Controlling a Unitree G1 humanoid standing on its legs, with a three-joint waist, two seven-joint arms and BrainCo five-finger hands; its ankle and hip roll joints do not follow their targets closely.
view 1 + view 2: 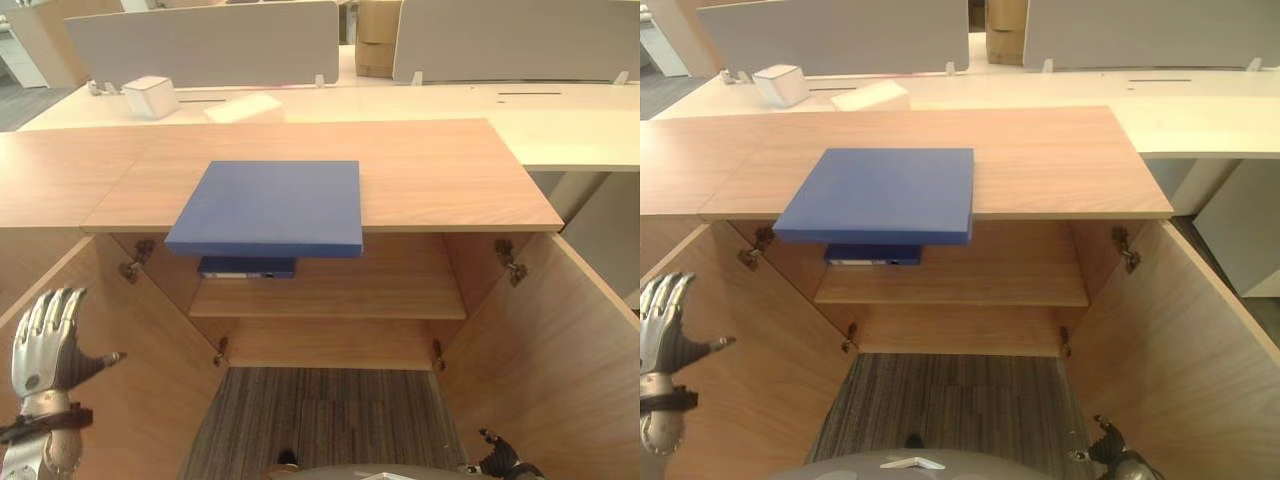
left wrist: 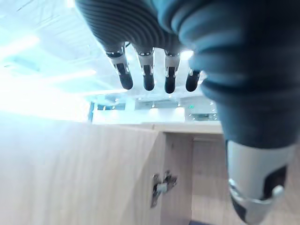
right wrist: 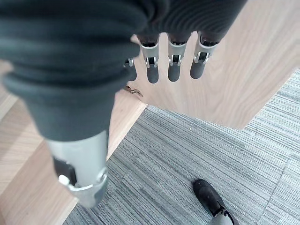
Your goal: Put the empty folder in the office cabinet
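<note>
Overhanging the cabinet (image 1: 420, 190) top, folder (image 1: 270, 205) lies well beyond left hand (image 1: 45, 340) (fingers (image 1: 55, 310) straight).

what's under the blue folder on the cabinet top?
The blue folder lies on the cabinet top, its front edge overhanging the open cabinet. Below it, another blue folder sits on the upper shelf; its rear part is hidden by the overhang.

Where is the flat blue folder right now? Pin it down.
The flat blue folder lies on the wooden cabinet top, left of centre in the eye views, its front edge overhanging the open cabinet above a second blue folder on the wooden shelf.
</note>
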